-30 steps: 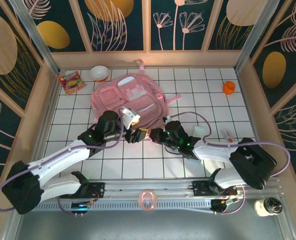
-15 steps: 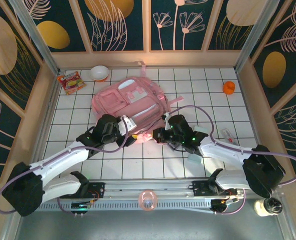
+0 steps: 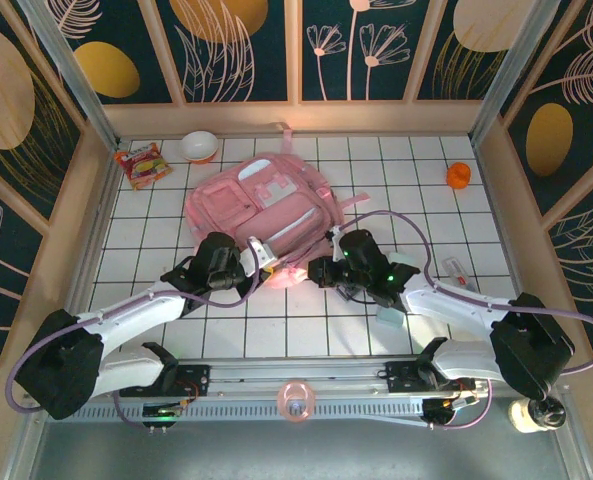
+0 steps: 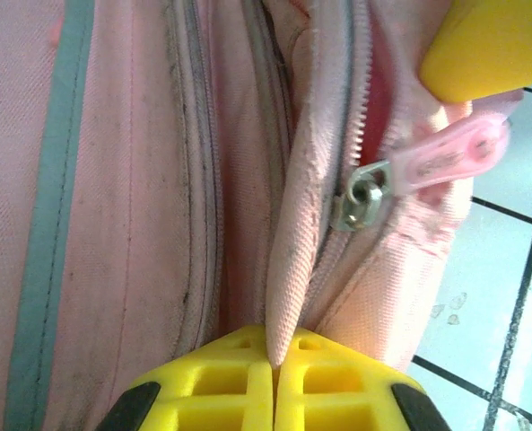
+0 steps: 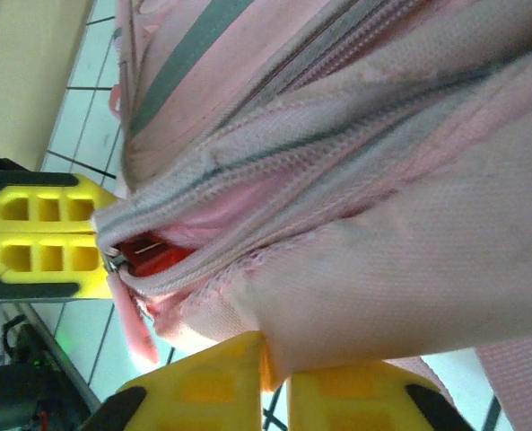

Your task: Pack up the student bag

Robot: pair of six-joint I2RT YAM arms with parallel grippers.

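student bag (image 3: 261,200): mid counter (image 3: 446,215), flat, long axis 8–2 in the top view, grab loop at 12, zipped mouth on the near edge at 6.

Mouth is part open. Zip line runs roughly 9–3 along that near edge, between the two claws. Slider (image 4: 360,197) and its pink pull tab (image 4: 445,162) sit at the end of the gap, at about 1 o'clock from the left claw in its wrist view.

left claw (image 4: 274,355): closed tight on a fold of the bag's cloth, on the upper lip next to the zip. At the bag's 6–7 o'clock corner from above.

right claw (image 5: 276,359): pads almost together, a corner of bag cloth in the slit. Reads as a pinch on the other lip, at 5–6 o'clock.

Both claws are on the bag, facing each other across the mouth. My read: next move is spreading the lips apart across the zip line.

Loose items are well apart: bowl (image 3: 199,146) and snack packet (image 3: 139,163) at 10–11, orange piece (image 3: 459,176) at 2.
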